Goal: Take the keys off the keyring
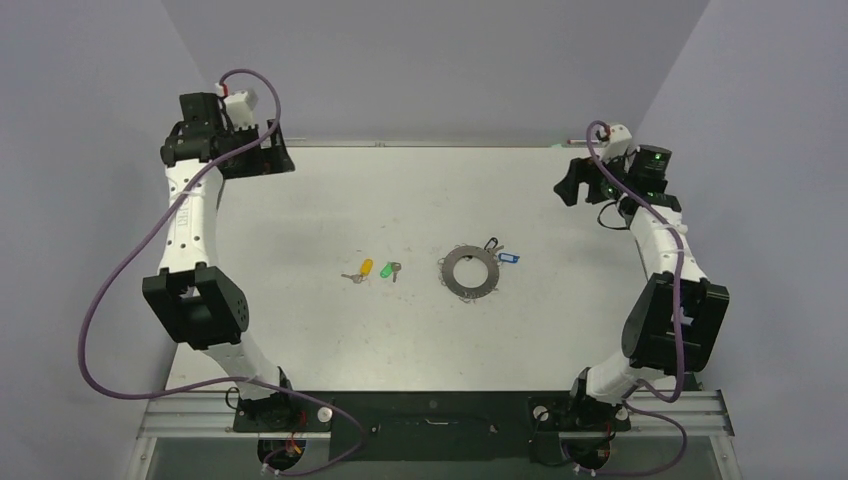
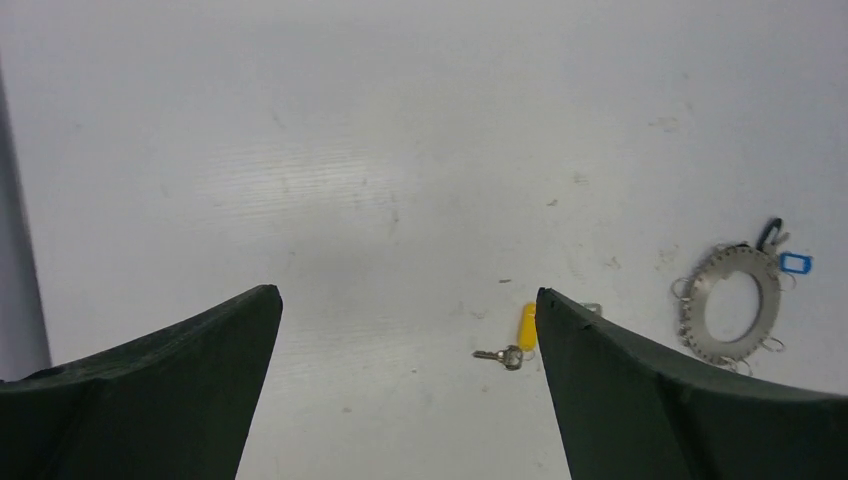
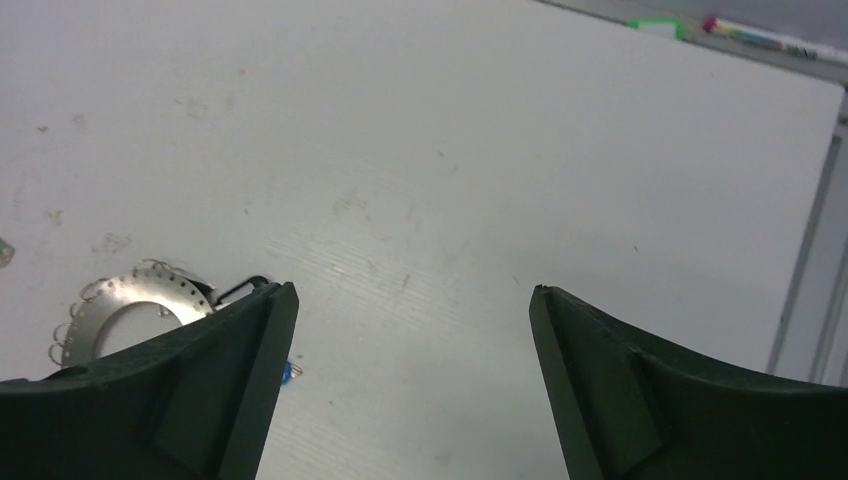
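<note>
The grey keyring (image 1: 470, 272) lies flat at mid table, with a black key (image 1: 491, 243) and a blue key (image 1: 509, 258) at its upper right rim. A yellow key (image 1: 363, 270) and a green key (image 1: 387, 269) lie loose to its left. My left gripper (image 1: 262, 150) is open and empty, raised at the far left. My right gripper (image 1: 572, 182) is open and empty, raised at the far right. The left wrist view shows the yellow key (image 2: 524, 330) and keyring (image 2: 732, 305). The right wrist view shows the keyring (image 3: 120, 312).
The white table (image 1: 420, 330) is bounded by walls at the back and sides. A green tape piece (image 3: 655, 24) and a pen-like object (image 3: 765, 38) lie along the table's far edge in the right wrist view.
</note>
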Controlling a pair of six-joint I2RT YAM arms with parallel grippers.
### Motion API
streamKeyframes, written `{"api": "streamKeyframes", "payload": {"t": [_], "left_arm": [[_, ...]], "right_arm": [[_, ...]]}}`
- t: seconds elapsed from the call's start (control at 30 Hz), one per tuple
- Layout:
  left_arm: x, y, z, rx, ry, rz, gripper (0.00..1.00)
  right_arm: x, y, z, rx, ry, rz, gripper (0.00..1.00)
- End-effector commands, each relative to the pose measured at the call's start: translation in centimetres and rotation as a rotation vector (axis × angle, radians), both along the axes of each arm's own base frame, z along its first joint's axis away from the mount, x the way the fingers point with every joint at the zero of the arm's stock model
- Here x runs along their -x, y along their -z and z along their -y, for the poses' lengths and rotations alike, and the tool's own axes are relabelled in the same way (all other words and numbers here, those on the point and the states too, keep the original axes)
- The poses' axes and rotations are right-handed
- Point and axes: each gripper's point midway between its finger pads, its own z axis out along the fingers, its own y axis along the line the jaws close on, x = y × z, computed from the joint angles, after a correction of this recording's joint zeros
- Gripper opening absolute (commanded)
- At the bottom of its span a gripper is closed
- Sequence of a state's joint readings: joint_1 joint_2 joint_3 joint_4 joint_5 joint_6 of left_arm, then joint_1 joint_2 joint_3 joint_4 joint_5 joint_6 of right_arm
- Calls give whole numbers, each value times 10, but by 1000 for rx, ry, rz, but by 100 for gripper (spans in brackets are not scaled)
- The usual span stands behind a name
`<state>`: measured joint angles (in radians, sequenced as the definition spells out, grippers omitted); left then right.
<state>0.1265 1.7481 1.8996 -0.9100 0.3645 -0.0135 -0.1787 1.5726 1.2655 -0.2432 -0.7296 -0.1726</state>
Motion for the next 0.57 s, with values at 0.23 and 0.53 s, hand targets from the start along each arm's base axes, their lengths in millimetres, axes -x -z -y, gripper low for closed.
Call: {"api": "streamKeyframes", "payload": {"t": [0.23,0.53], "left_arm": [[56,113,-68,-201,-137,-243,96],[52,112,-70,-181,-180,-213,96]], "right_arm": [[40,81,63,55,159,-141,90],[26,82,71,59,171,-150,90]]}}
